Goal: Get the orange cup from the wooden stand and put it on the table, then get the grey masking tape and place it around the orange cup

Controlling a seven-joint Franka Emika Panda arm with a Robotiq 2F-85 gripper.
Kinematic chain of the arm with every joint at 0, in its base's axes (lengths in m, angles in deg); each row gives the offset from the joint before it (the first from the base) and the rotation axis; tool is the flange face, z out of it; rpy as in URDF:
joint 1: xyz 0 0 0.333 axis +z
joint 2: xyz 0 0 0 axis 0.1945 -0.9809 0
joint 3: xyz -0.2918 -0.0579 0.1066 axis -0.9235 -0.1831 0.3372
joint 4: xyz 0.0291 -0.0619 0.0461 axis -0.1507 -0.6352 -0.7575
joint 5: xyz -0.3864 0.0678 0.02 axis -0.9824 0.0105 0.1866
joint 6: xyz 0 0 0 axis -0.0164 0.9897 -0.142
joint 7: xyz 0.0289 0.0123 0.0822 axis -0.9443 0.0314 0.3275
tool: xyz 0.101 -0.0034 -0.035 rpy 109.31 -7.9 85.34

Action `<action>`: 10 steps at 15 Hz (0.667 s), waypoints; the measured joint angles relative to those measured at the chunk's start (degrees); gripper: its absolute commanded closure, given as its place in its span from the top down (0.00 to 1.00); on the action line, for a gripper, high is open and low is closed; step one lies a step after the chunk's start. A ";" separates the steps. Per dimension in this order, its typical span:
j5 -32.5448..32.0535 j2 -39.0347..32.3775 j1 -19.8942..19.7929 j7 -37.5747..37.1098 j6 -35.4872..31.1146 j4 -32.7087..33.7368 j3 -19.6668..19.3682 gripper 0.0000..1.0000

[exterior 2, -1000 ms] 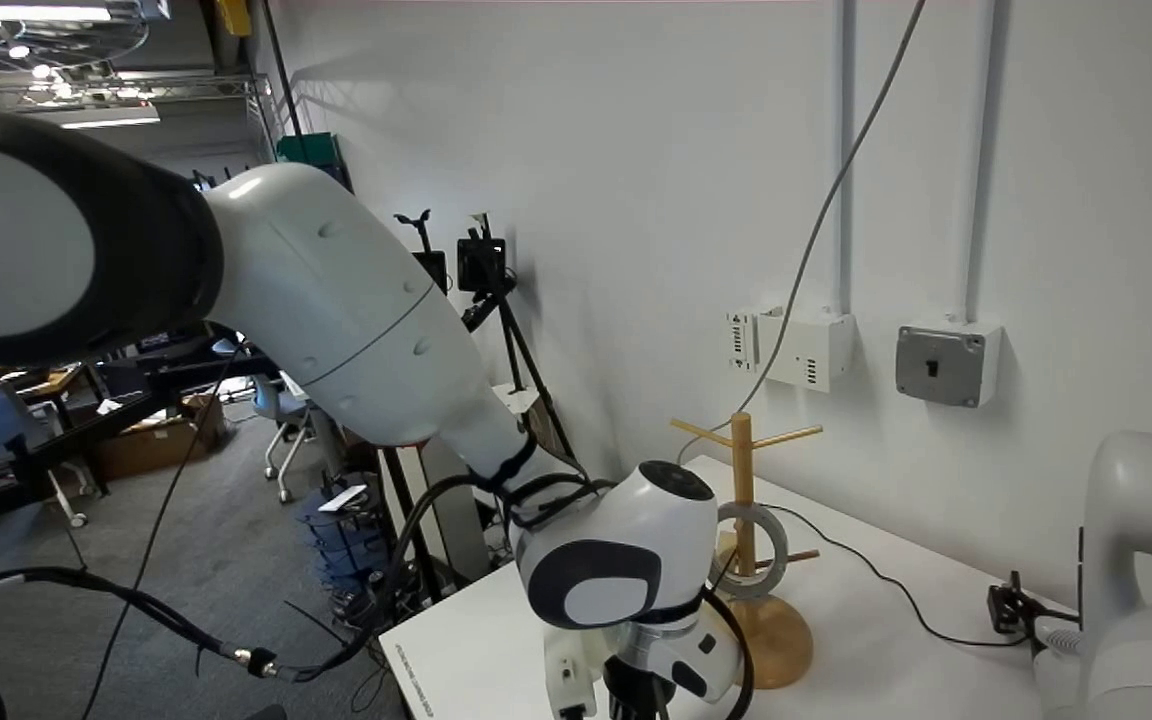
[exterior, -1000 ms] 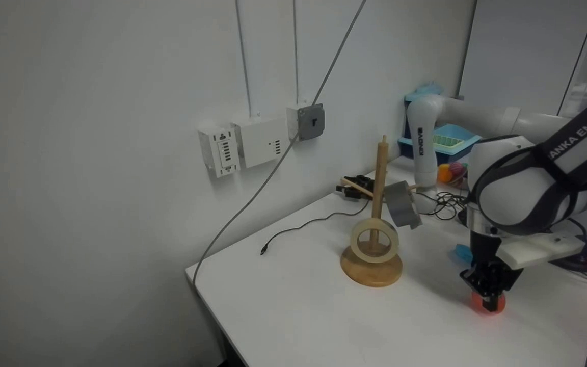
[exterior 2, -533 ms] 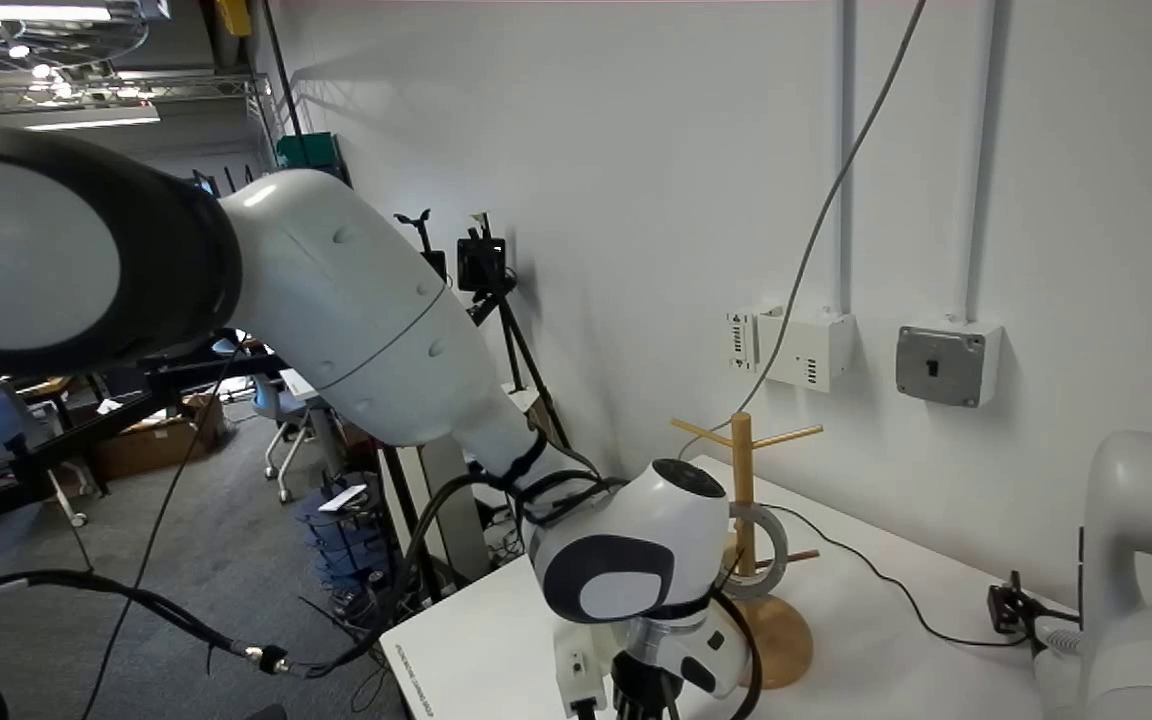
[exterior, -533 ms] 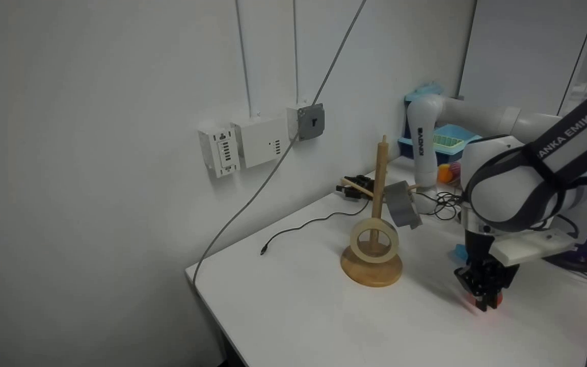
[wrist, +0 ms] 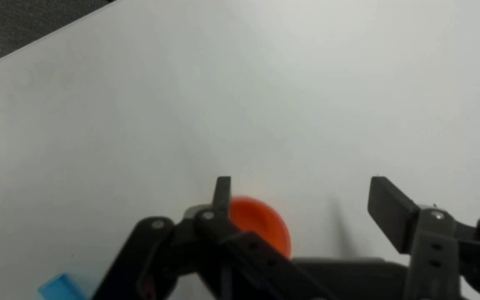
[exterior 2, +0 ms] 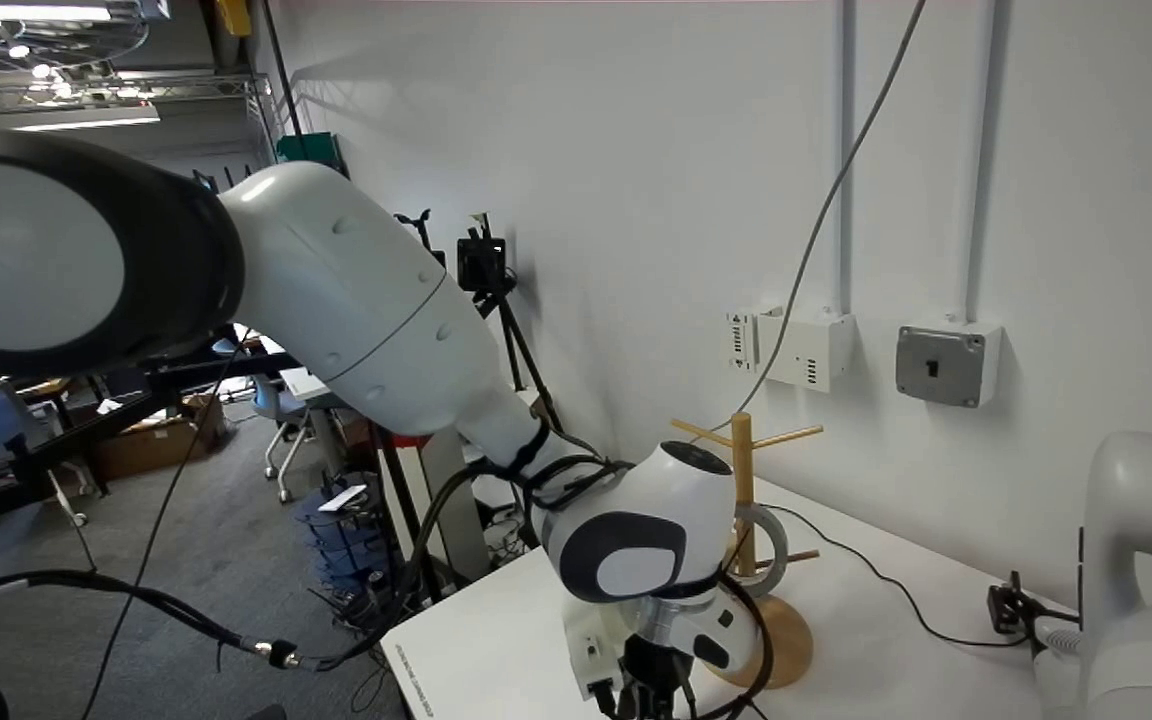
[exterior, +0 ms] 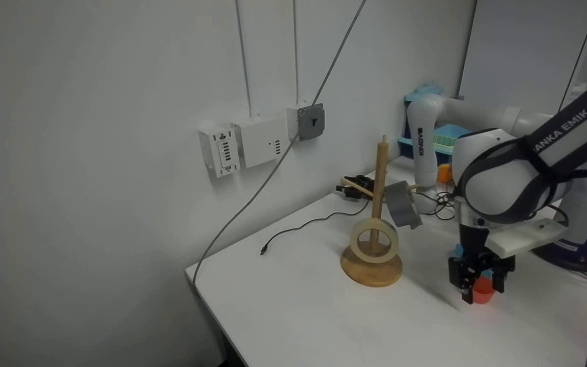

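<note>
I've just spread my claw (wrist: 299, 191) wide, w/ nothing gripped; orange cup (exterior: 483, 292) prob released on table (exterior: 293, 311), well apart from wooden stand (exterior: 371, 275). Nxt: grey tape (exterior: 402, 206), hung on that stand.

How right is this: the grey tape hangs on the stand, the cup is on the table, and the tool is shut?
Not quite: the tool is open, its jaws well apart in the wrist view. The rest is right: the grey tape hangs on the stand, and the cup is on the table.
</note>
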 measured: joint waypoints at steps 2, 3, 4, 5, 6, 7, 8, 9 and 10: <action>-1.78 0.29 0.21 0.19 0.01 0.64 0.00 1.00; -2.86 0.57 0.44 0.24 0.01 0.94 -0.01 1.00; -3.94 0.91 0.75 0.28 0.01 1.21 -0.01 1.00; -4.99 1.39 1.13 0.30 0.00 1.39 -0.01 1.00; -5.85 2.04 1.58 0.31 0.00 1.47 0.00 1.00; -6.66 2.73 2.08 0.33 0.00 1.54 0.01 1.00; -7.40 3.54 2.58 0.38 0.00 1.56 0.03 1.00; -7.98 4.36 3.08 0.48 0.00 1.58 0.07 1.00; -8.67 5.27 3.58 0.50 0.02 1.58 0.09 1.00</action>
